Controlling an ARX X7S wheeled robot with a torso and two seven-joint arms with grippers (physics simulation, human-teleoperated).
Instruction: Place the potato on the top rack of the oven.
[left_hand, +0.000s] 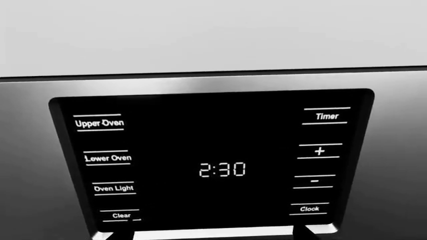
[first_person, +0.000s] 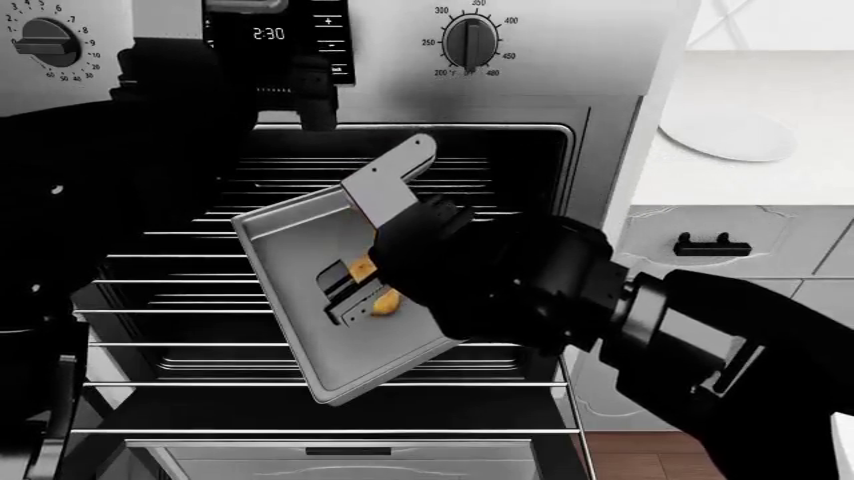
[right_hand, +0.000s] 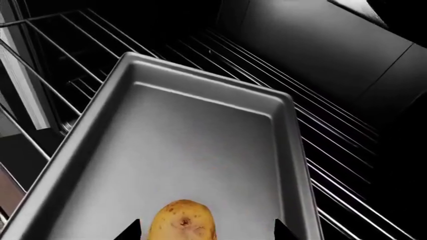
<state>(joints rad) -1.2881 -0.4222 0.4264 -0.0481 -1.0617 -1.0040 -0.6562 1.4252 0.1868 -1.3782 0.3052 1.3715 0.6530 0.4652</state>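
The oven (first_person: 534, 110) stands open, its dark cavity crossed by silver wire racks (first_person: 174, 345). A grey metal tray (first_person: 300, 250) sits tilted on the racks. The small yellow-tan potato (first_person: 386, 303) lies on this tray (right_hand: 200, 125). My right gripper (first_person: 350, 295) is over it and open. In the right wrist view the potato (right_hand: 181, 222) sits between the spread tips of the right gripper (right_hand: 207, 230), with clear gaps on both sides. My left gripper (first_person: 287, 100) is up at the control panel, open and empty. Its wrist view shows the left gripper (left_hand: 215, 235) under the clock display (left_hand: 222, 169).
Round black dials (first_person: 470, 42) flank the display. The lowered oven door (first_person: 347, 455) juts toward me. To the right are a white counter with a white plate (first_person: 731, 132) and a white drawer cabinet with a black handle (first_person: 711, 245). Rack wires (right_hand: 333, 150) run past the tray.
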